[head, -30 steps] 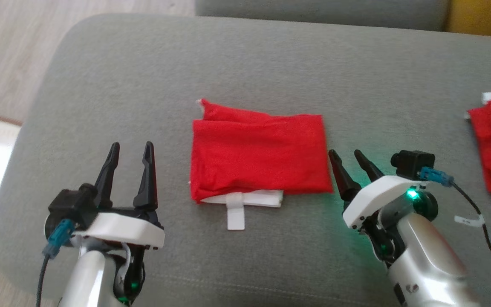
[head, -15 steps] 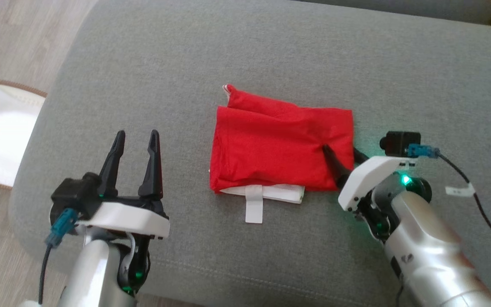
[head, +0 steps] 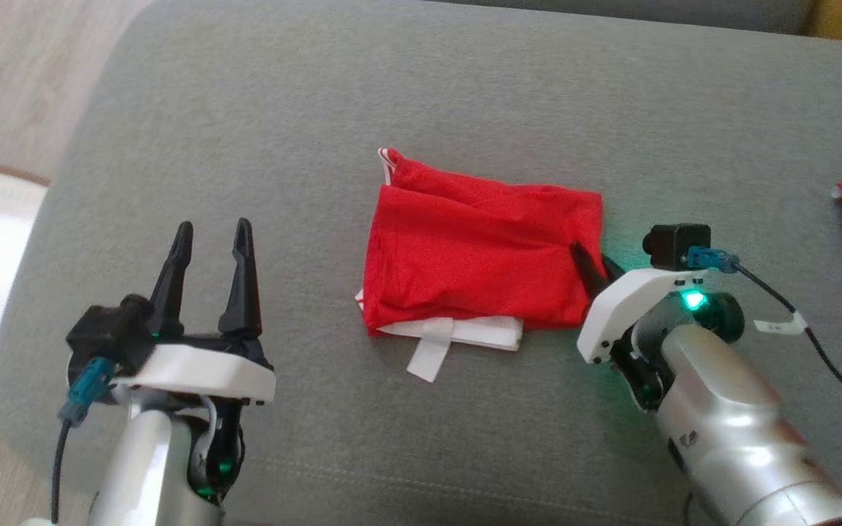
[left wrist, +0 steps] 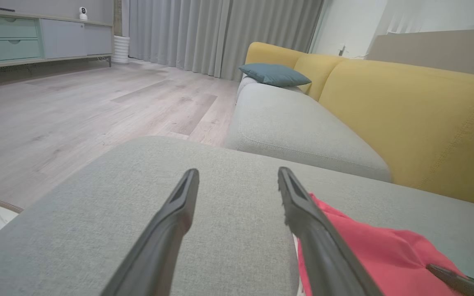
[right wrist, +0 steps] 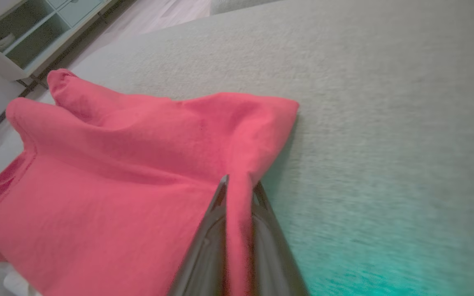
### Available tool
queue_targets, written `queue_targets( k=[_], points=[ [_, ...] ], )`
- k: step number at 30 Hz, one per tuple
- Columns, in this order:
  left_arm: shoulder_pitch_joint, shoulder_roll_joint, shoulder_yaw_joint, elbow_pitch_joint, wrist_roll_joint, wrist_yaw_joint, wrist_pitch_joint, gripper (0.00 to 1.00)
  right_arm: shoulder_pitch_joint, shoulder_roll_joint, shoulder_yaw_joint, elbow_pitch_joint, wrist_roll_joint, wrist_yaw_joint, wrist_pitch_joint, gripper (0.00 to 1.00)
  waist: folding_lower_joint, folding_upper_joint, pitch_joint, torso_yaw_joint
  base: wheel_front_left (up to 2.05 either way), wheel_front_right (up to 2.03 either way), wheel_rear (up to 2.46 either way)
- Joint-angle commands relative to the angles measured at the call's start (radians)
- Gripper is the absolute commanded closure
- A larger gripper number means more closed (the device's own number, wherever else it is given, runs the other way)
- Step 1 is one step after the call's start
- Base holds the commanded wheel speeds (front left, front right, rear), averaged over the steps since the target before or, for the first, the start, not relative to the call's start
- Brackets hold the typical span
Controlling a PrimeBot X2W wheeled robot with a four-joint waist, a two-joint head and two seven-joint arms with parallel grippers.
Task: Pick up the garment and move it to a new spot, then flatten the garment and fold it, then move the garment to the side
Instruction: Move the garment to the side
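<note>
We saw the red garment (head: 479,256) lying folded in the middle of the grey sofa cushion (head: 465,88), its long axis running left to right. Our right hand (head: 593,257) was at its right short edge — closed, with a fold of the cloth pinched in it. Our left hand (head: 213,226) stood open, well apart on the left, so we judged the right arm should carry it.

Pale wood-plank floor (left wrist: 76,102) runs back to full-length grey curtains (left wrist: 220,33) in a daylit living room. A low sideboard (left wrist: 35,41) with mint-green drawer fronts stands along the far wall. A yellow-backed sofa (left wrist: 405,119) with grey seat cushions (left wrist: 298,131) carries a blue-grey pillow (left wrist: 276,75). A grey upholstered seat (left wrist: 130,205) lies in the foreground.
</note>
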Motion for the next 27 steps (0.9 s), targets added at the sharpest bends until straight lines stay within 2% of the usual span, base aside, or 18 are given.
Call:
queue_targets(
  k=[1, 7, 9, 17, 23, 27],
  points=[
    [-0.033, 0.01, 0.044, -0.041, -0.01, 0.002, -0.005, 0.0, -0.058, -0.004, 0.002, -0.012, -0.058, -0.001, -0.042, 1.0, 0.0, 0.0, -0.014, -0.04, 0.0, 0.0, 0.0],
    [-0.033, 0.01, 0.051, -0.048, -0.008, 0.001, -0.005, 0.0, -0.097, -0.081, -0.005, -0.047, -0.168, -0.001, -0.072, 1.0, 0.0, 0.0, -0.021, -0.11, 0.0, 0.0, 0.0],
    [-0.035, 0.01, 0.052, -0.051, -0.006, 0.0, -0.005, 0.0, -0.109, -0.126, -0.001, -0.079, -0.203, -0.001, -0.065, 1.0, 0.0, 0.0, -0.02, -0.139, 0.0, 0.0, 0.0],
    [-0.053, 0.01, 0.052, -0.054, 0.002, -0.01, -0.005, 0.0, -0.131, -0.37, 0.013, -0.232, -0.281, -0.001, 0.034, 1.0, 0.0, 0.0, 0.011, -0.227, 0.0, 0.0, 0.0],
    [-0.078, 0.01, 0.044, -0.055, 0.005, -0.016, -0.005, 0.0, -0.121, -0.562, 0.002, -0.289, -0.341, -0.001, 0.114, 1.0, 0.0, 0.0, 0.046, -0.239, 0.0, 0.0, 0.0],
    [-0.09, 0.01, 0.041, -0.055, 0.005, -0.021, -0.005, 0.0, -0.107, -0.636, -0.036, -0.309, -0.371, -0.001, 0.172, 1.0, 0.0, 0.0, 0.068, -0.236, 0.0, 0.0, 0.0]
  ],
)
